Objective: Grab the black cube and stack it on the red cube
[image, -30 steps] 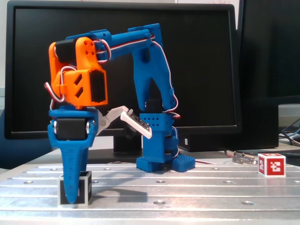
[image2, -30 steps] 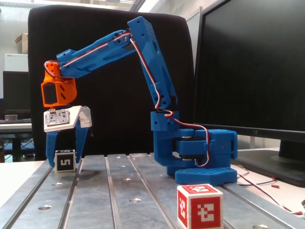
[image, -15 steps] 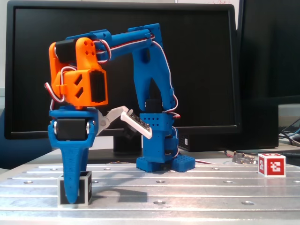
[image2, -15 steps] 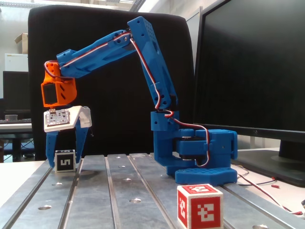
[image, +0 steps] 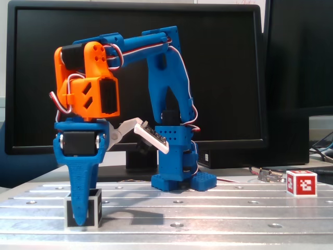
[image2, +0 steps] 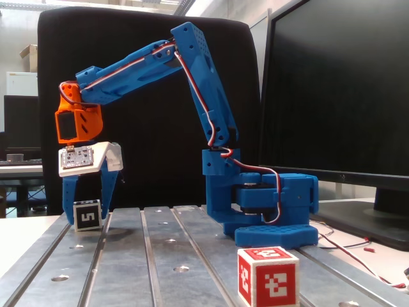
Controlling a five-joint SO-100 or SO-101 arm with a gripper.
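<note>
Straddling the black cube (image2: pixel 87 217) on the table (image2: pixel 160 256), your pincer (image2: pixel 86 214) is lowered; whether it has a grip (image: pixel 83 214) on it cannot be told.

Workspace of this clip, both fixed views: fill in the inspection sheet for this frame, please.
Surface: grooved metal table, dry and bare between the things.
Job's things: black cube on the table between the fingers; red cube alone on the table, apart from the arm's base.
Clutter: small circuit board near the red cube.
Grippers: pincer lowered, fingers straddling the black cube; whether they grip it cannot be told.
Cables: red-white wires along the arm; loose wires by the base.
Surroundings: dark monitors and a black chair back behind.
</note>
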